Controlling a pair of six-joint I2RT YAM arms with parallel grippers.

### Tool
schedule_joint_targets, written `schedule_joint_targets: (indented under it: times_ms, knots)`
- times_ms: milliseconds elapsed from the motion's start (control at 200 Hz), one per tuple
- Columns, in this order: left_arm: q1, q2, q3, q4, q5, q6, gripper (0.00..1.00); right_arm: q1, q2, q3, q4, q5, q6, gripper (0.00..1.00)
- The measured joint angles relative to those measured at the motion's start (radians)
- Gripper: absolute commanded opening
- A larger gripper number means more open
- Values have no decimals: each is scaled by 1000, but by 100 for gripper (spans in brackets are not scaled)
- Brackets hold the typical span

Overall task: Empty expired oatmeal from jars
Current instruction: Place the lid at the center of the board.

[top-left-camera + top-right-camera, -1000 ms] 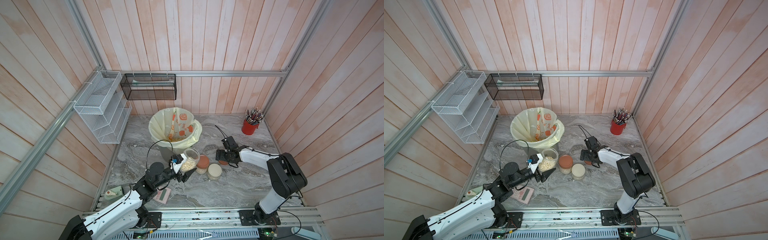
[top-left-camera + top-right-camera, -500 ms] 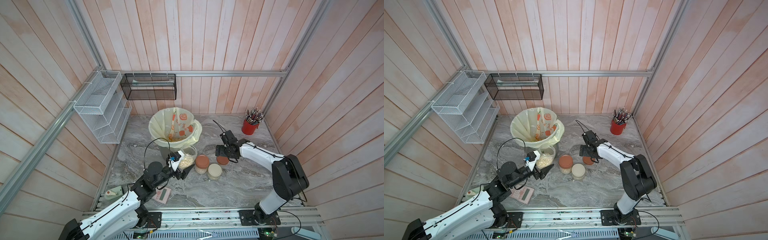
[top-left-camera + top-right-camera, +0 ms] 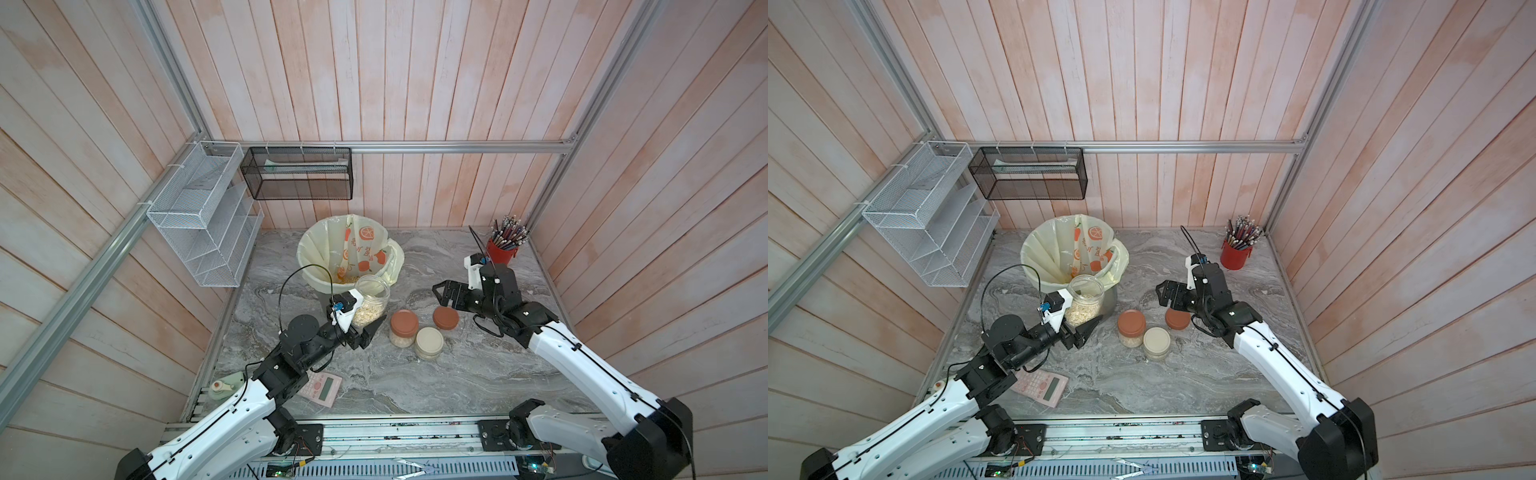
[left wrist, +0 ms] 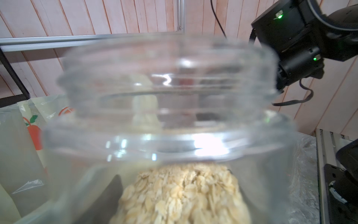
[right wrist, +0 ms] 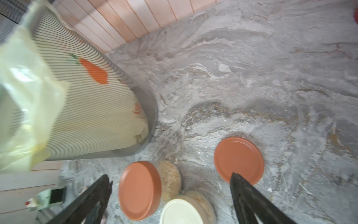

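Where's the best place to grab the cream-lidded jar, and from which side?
Probably from straight above, closing on the rim of its wide lid: the cream-lidded jar stands upright. Set the jaws clear of the side where the terracotta-lidded jar crowds it.

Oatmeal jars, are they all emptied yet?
Not yet. Done: one lid is off; an orange lid lies loose on the table. In hand: the left claw holds the open jar by the bin, oats still inside. Left: tipping it out, then the orange-lidded jar and cream-lidded jar, both closed with oats inside. The right claw is open and empty.
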Motion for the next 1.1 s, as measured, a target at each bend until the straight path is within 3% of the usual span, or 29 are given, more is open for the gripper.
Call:
schedule_joint_targets:
  times_ms: [160, 330, 740, 1100]
  knots:
    - [40, 18, 14, 0, 35, -7, 3, 21, -126, -42, 78, -97, 93, 98]
    - [52, 26, 29, -32, 45, -18, 3, 137, -158, -43, 89, -109, 122, 98]
    - [52, 2, 97, -83, 43, -32, 3, 423, -113, 76, 219, -40, 18, 98]
    - [55, 2, 137, -121, 40, -26, 3, 443, 34, 205, 321, -44, -90, 98]
